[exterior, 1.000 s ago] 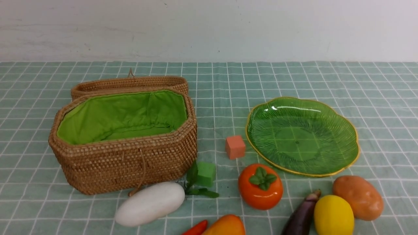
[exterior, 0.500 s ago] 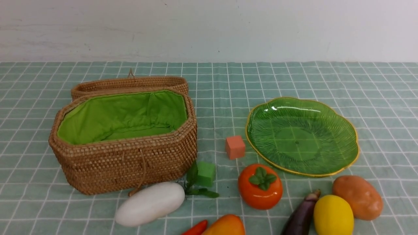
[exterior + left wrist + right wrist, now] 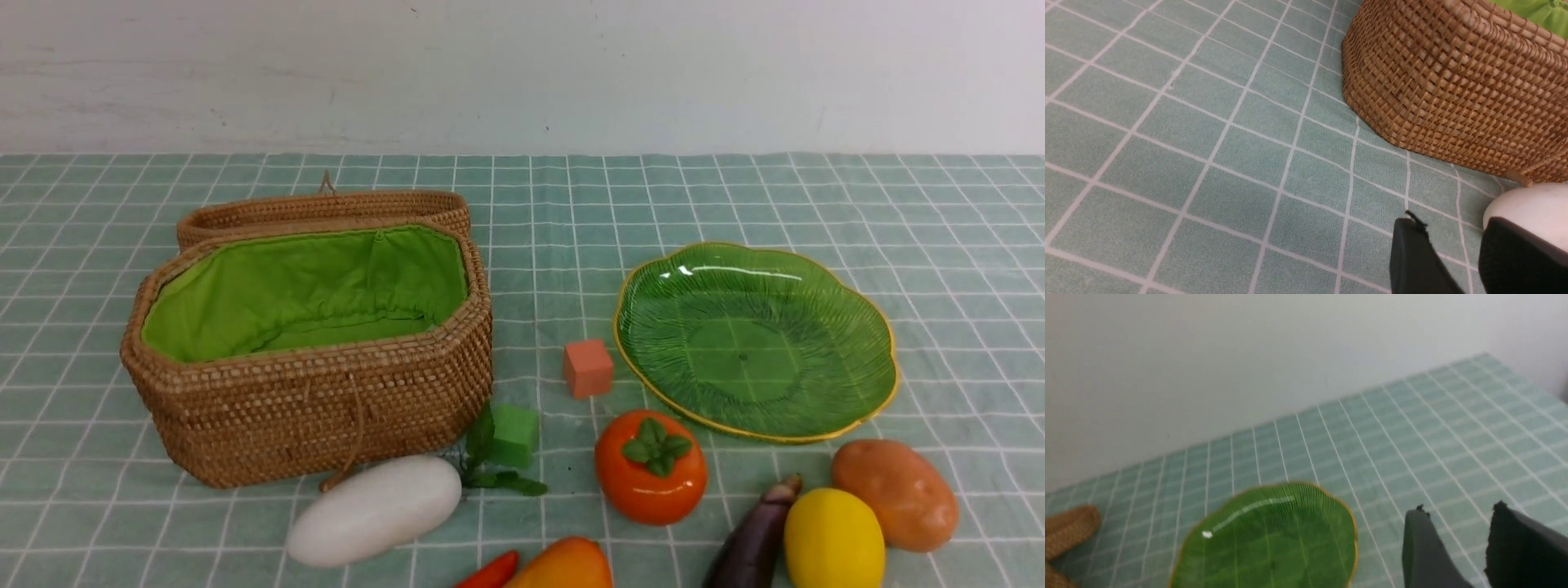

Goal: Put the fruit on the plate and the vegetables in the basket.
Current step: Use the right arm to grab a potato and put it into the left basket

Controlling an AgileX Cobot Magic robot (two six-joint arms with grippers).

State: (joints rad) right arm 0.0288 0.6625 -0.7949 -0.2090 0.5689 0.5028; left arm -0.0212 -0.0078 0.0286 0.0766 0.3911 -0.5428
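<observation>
The left gripper (image 3: 1453, 230) hung low over the checked green cloth (image 3: 1167, 143), its two black fingers parted with nothing between them. Just beside one finger lay the large white oblong toy radish (image 3: 1531, 202), close in front of the open brown woven wicker basket (image 3: 326, 408). The radish's long axis ran slantwise, blunt end toward the robot's left and leaves toward its right. I judged the left arm the nearer one, and that it should close across the radish's width. The right gripper (image 3: 1457, 516), likewise parted and empty, hovered apart from the translucent green leaf-shaped glass plate (image 3: 1274, 547). The orange-red persimmon (image 3: 651, 469) and yellow lemon (image 3: 833, 539) sat unsorted on the cloth.
</observation>
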